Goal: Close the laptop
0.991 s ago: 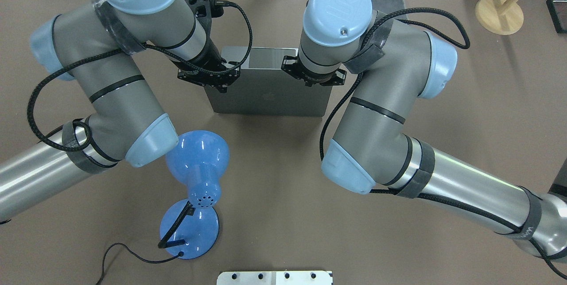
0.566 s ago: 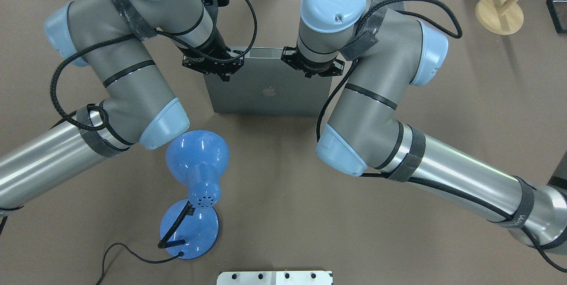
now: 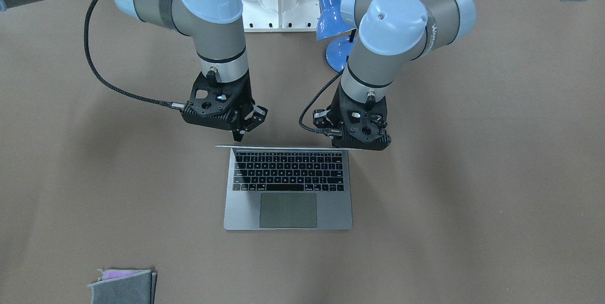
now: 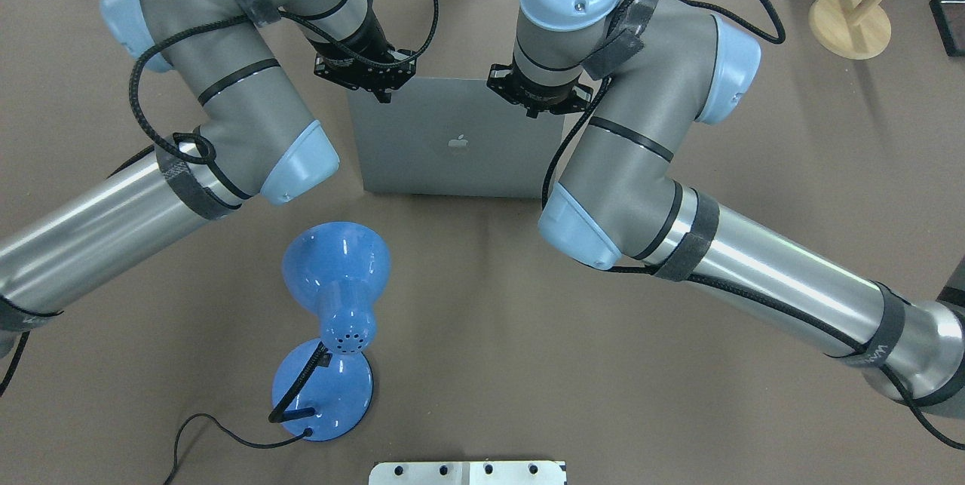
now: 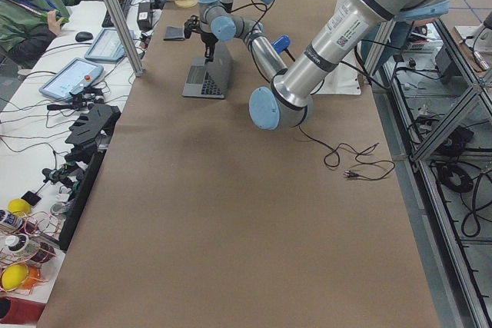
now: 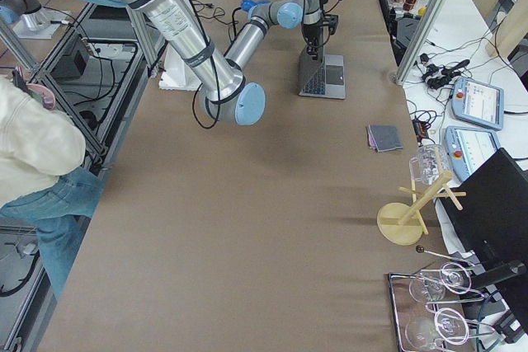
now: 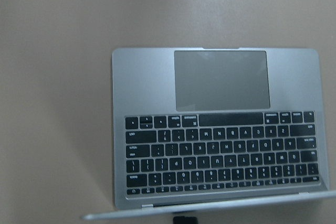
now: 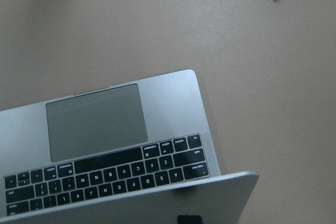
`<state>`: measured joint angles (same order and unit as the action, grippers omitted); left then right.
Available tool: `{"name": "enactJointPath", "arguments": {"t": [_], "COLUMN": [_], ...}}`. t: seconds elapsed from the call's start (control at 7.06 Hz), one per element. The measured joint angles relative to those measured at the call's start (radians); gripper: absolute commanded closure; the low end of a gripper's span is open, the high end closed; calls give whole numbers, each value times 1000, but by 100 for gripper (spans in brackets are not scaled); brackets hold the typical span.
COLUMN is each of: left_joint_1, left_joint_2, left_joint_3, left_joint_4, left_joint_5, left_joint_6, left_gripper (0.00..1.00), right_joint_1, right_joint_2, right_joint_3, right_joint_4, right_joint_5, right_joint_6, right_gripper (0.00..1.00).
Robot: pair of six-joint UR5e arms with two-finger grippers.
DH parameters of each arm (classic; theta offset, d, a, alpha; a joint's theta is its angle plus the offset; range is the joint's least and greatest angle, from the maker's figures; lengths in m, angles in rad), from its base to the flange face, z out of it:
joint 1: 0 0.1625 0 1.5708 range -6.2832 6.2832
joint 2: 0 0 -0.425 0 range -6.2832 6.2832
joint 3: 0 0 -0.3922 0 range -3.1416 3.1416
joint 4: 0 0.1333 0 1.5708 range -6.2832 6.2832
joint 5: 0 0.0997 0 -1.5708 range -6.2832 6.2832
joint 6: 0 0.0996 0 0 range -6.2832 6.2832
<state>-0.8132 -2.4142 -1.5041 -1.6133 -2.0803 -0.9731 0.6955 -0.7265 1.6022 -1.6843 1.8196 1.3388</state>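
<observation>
The space-grey laptop (image 4: 452, 161) stands part open in the middle of the table, its lid with the apple logo facing the robot. The front-facing view shows its keyboard and trackpad (image 3: 288, 209) and the lid edge-on. My left gripper (image 4: 379, 95) is at the lid's top edge on its left corner; it also shows in the front-facing view (image 3: 360, 145). My right gripper (image 4: 537, 106) is at the right corner of the lid's top edge and shows in the front-facing view (image 3: 241, 134). Both look shut and empty, their tips behind the lid. Both wrist views look down on the keyboard (image 7: 220, 150) (image 8: 105, 177).
A blue desk lamp (image 4: 337, 319) with a black cord stands near the robot, left of centre. A folded grey cloth (image 3: 124, 286) lies at the far side. A wooden stand (image 4: 850, 21) is at the far right. A white mounting plate (image 4: 467, 472) sits at the near edge.
Both arms have moved away from the robot with their grippers at the lid's top edge. The lid has tipped further over the keyboard and now hides the palm rest from above.
</observation>
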Motion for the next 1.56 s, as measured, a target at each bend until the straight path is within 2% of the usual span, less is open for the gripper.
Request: {"name": "enactJointPath", "arguments": {"t": [0.42, 1.13, 1.56], "left_joint_1": [-17, -24, -22], "left_joint_2": [-39, -83, -117], "left_joint_3": [125, 263, 404], "left_joint_4": [-85, -150, -248], "left_joint_5": [4, 68, 132], "left_joint_6": [12, 44, 52], "left_gripper": [100, 100, 100], "right_joint_1": [16, 55, 57], "right_joint_2": [48, 148, 189], "right_joint_3": [-122, -420, -564], "right_joint_4": [67, 259, 360], "right_joint_5": [2, 22, 23], "right_joint_6": [-3, -4, -6], "right_gripper": [100, 100, 100]}}
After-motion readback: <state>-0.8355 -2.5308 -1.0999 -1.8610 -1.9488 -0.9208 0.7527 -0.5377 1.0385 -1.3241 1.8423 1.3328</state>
